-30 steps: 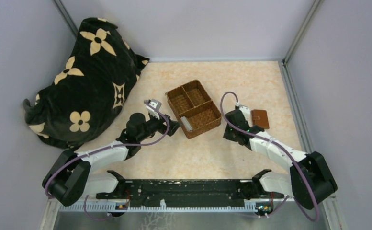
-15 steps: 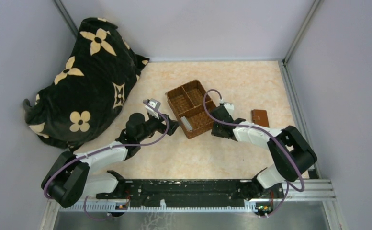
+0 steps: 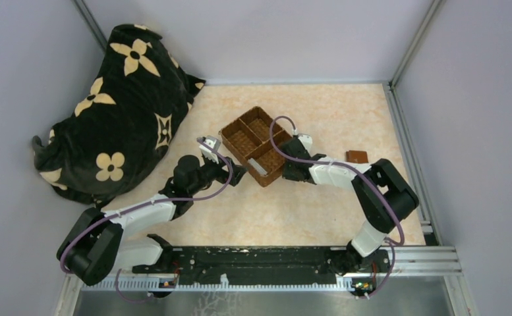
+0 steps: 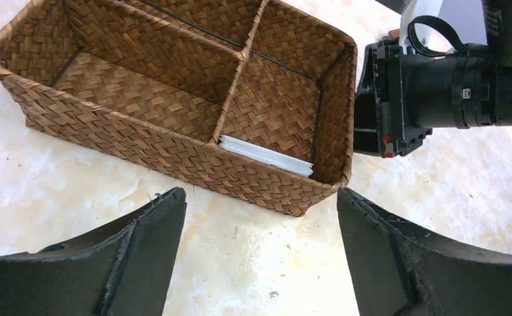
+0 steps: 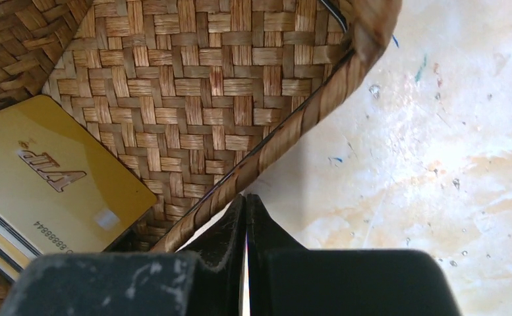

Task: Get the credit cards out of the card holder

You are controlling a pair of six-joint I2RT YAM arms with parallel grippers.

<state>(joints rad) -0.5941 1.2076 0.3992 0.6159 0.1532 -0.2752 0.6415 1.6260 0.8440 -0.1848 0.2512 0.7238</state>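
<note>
The basket (image 3: 256, 145), a woven tray with two small compartments and one long one, sits near the middle of the table (image 3: 332, 108), and both arms reach in toward it. The credit cards (image 4: 265, 152) are in the long compartment, stacked at the end nearest the left arm and leaning against the wall there. From the right wrist the top of the stack is a gold card (image 5: 49, 181) with pale edges showing beneath it.

The left gripper (image 4: 259, 204) stands wide open just short of the basket's near corner, with nothing between its fingers, which frame the cards from outside the wall.

The right gripper (image 5: 246, 207) is closed, its fingers pressed together (only a thin pale seam shows between them, and I cannot tell if anything is caught there). Its tip is against the outer wall of the basket, on the side away from the left arm.

The card holder (image 3: 356, 156) lies flat on the table beyond the right arm, well apart from the basket; whether any card is inside it cannot be told. A black blanket (image 3: 118, 105) with cream flowers is heaped in the far left corner
</note>
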